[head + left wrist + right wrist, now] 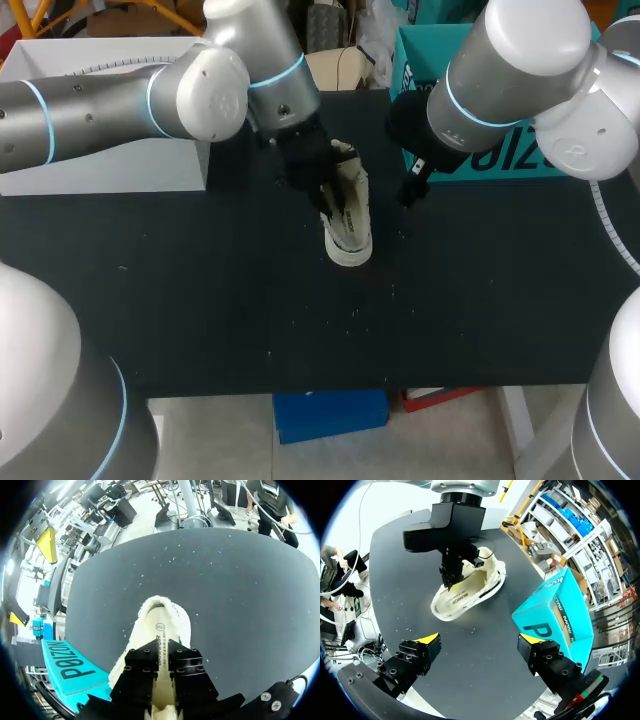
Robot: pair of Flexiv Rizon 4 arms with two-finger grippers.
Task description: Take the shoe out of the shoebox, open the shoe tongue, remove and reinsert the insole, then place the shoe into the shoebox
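The black table (pixel 200 300) carries a cream shoe (pixel 350 228) out in the open, not in its box. The heel of the shoe points to the near edge of the table and the toe points away. The shoe leans a little to one side, so a part of its sole shows at the heel.

The left gripper (pixel 328 195) comes down from above onto the middle of the shoe and goes into its opening. Its two fingers (pixel 142 672) stand almost together, with only a narrow gap, and a thin pale part of the shoe is pinched in this gap. The yellow tips are mostly hidden inside the shoe, so I cannot tell if this part is the tongue or the insole.

The right gripper (pixel 481 640) hangs just beside the shoe, on the side that faces the box, and does not touch it. Its fingers are spread wide and there is nothing between them.

Behind the shoe and past the right gripper, near the far edge, stands the teal shoebox (pixel 547 612), well apart from the shoe.
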